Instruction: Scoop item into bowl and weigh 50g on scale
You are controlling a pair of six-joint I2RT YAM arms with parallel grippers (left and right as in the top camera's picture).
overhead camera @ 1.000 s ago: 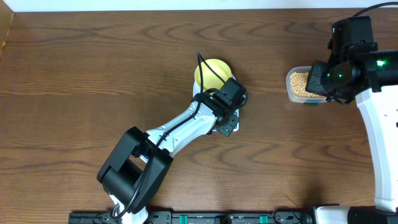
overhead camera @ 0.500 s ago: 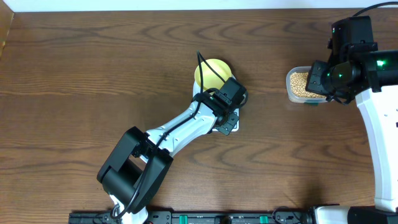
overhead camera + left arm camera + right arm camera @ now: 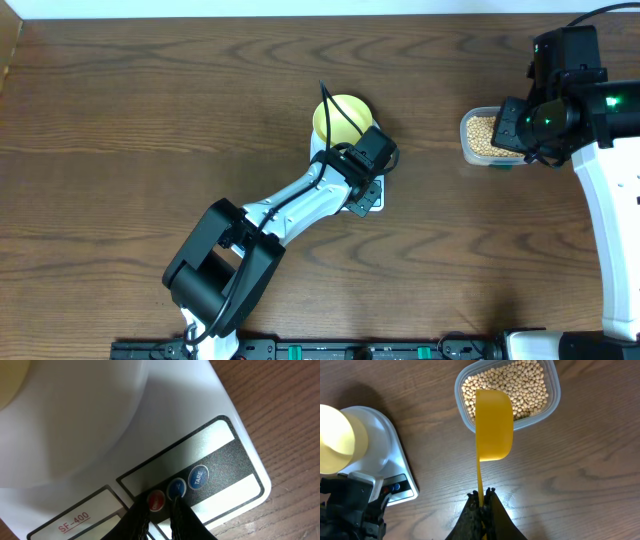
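Note:
The pale-yellow bowl (image 3: pixel 338 115) (image 3: pixel 335 437) stands on the white scale (image 3: pixel 370 203) (image 3: pixel 215 450) (image 3: pixel 380 435). My left gripper (image 3: pixel 159 509) hovers low over the scale's button end. Its fingertips (image 3: pixel 176 510) stand a narrow gap apart either side of the red button (image 3: pixel 156 501), holding nothing. My right gripper (image 3: pixel 483 494) is shut on the thin handle of a yellow scoop (image 3: pixel 494 422). The scoop's cup hangs over the near rim of the clear tub (image 3: pixel 547 407) (image 3: pixel 466 140), which is full of tan beans, the item (image 3: pixel 520 382) (image 3: pixel 481 134).
Two blue buttons, one marked TARE (image 3: pixel 198 477), sit beside the red one. The left arm (image 3: pixel 290 210) stretches diagonally from the table's front edge to the scale. The right arm's white body (image 3: pixel 610 200) fills the right side. Bare wood lies to the left.
The left arm's elbow has shifted slightly to the right. The bowl, the scoop and the right gripper stay as they were.

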